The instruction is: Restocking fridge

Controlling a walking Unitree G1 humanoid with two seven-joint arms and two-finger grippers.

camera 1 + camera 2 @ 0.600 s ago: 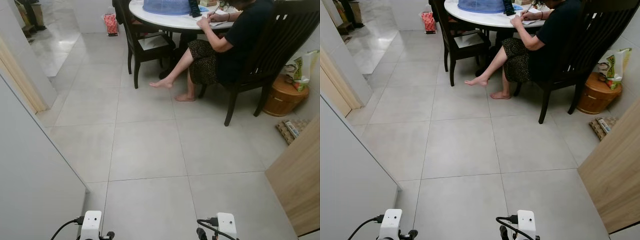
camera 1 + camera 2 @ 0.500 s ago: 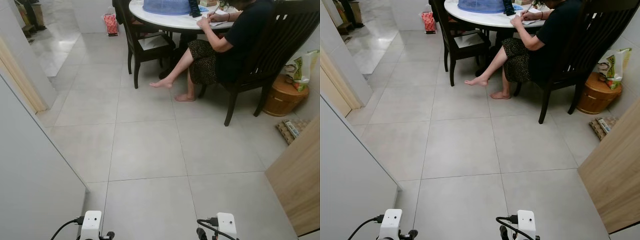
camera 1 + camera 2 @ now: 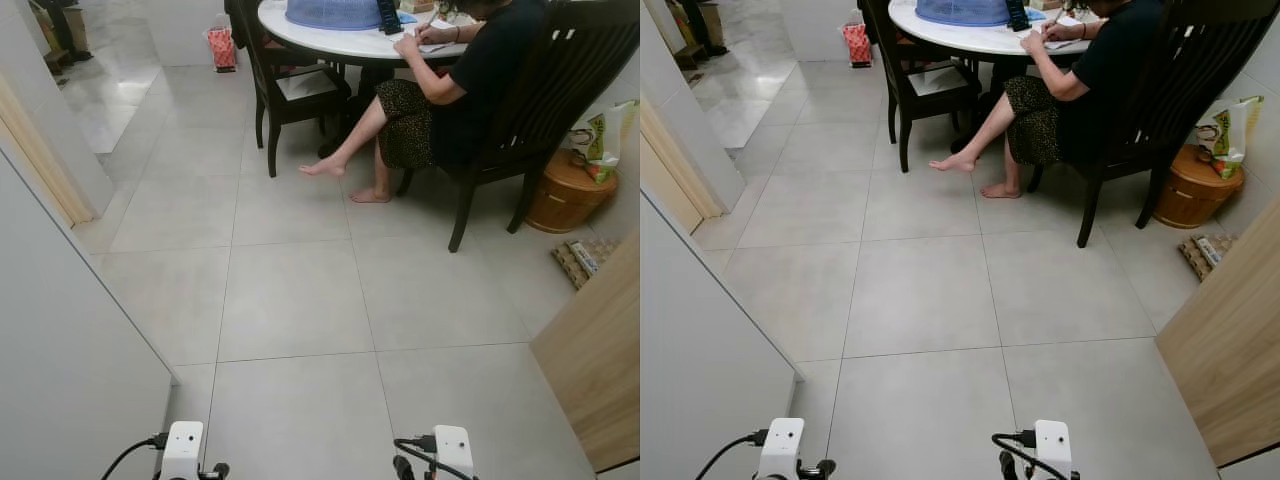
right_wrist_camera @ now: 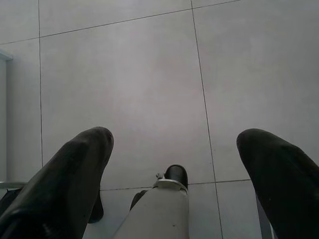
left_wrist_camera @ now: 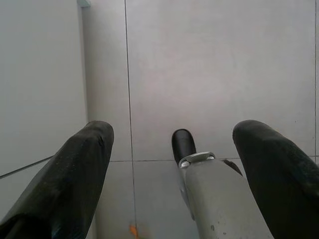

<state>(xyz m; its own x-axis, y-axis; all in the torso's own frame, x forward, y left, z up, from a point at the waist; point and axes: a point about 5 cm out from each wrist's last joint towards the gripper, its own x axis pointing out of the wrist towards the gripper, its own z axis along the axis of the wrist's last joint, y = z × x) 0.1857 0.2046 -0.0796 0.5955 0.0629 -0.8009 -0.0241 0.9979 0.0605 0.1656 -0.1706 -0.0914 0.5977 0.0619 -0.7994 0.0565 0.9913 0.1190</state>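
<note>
step: likely transit, no fridge or stock seen | left gripper [image 5: 172, 164] spread, empty | right gripper [image 4: 174, 172] spread, empty | floor [image 3: 300, 300] ahead | next: locate fridge

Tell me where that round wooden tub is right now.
In the head views the round wooden tub sits on the floor at far right, just behind the seated person's dark chair, with a green-and-white bag at its far side.

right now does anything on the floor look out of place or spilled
Nothing looks spilled. The only loose items are a stack of egg trays with a packet on top, on the grey tiled floor beside the round wooden tub. Both grippers hang open over bare tiles, left and right.
</note>
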